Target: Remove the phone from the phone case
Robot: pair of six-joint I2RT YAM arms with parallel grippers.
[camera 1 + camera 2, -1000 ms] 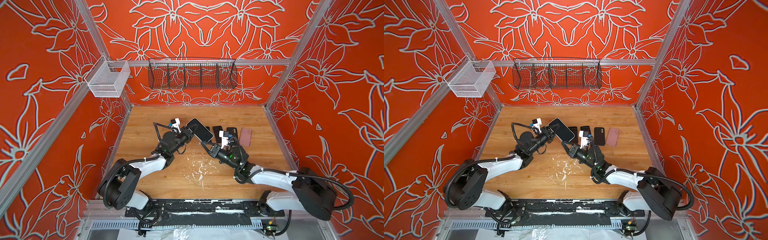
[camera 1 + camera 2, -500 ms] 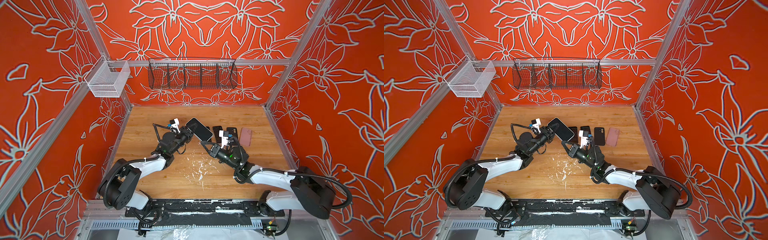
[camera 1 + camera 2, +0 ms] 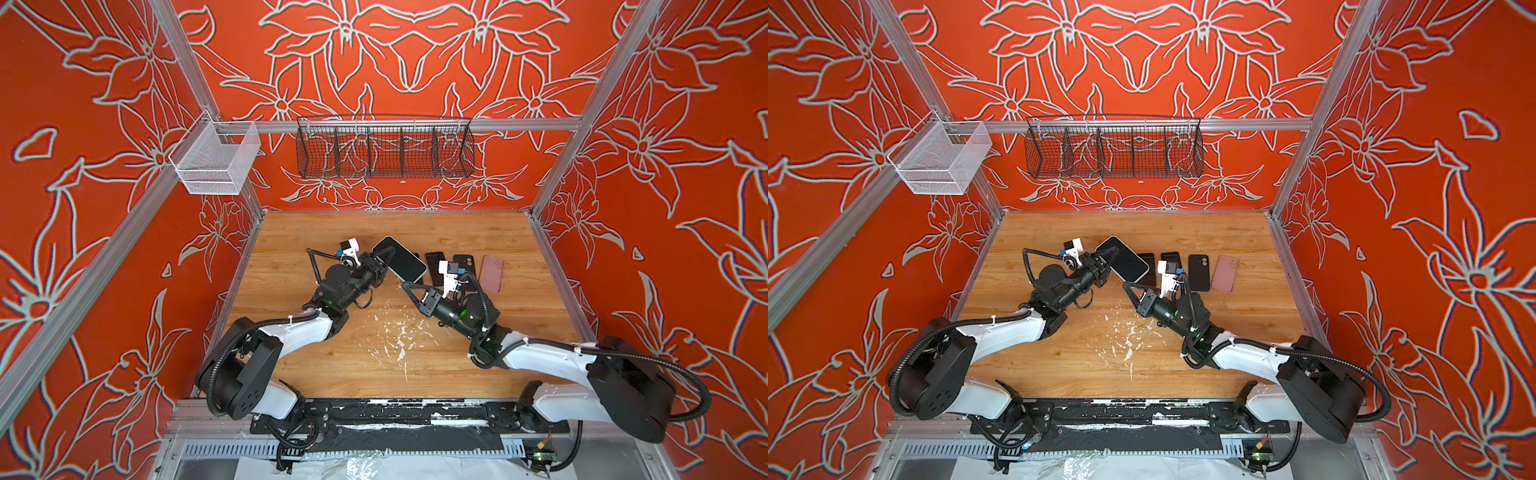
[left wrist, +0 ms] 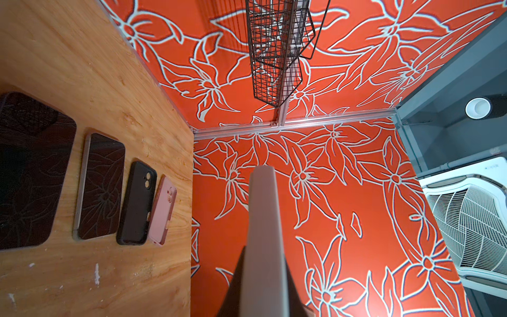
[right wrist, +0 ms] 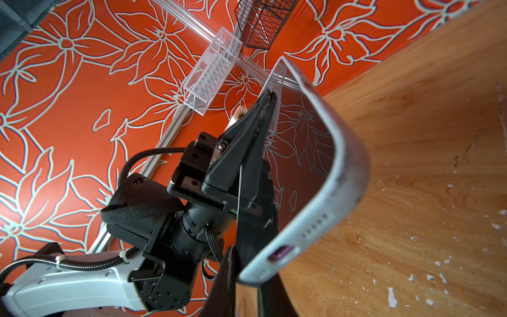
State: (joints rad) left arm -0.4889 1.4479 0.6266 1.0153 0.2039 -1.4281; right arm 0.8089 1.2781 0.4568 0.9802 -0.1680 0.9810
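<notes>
Overhead stereo pair; close wrist views

Orange-red walls (image 3: 415, 50) with white flower outlines stood around a light wooden counter (image 3: 457, 365), marked with white flecks. Aluminium rails (image 3: 519, 124) ran along the walls. A black wire basket (image 3: 384, 147) hung from the back rail, and a white mesh basket (image 3: 216, 162) hung at its left end.

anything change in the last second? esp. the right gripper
Right gripper: its jaws seem to have narrowed onto the lower corner of the cased phone. The right wrist view shows its fingers pinching that corner. The arm barely travelled. Left gripper still clamps the cased phone aloft. Pink phone and black phone lie unmoved.
</notes>
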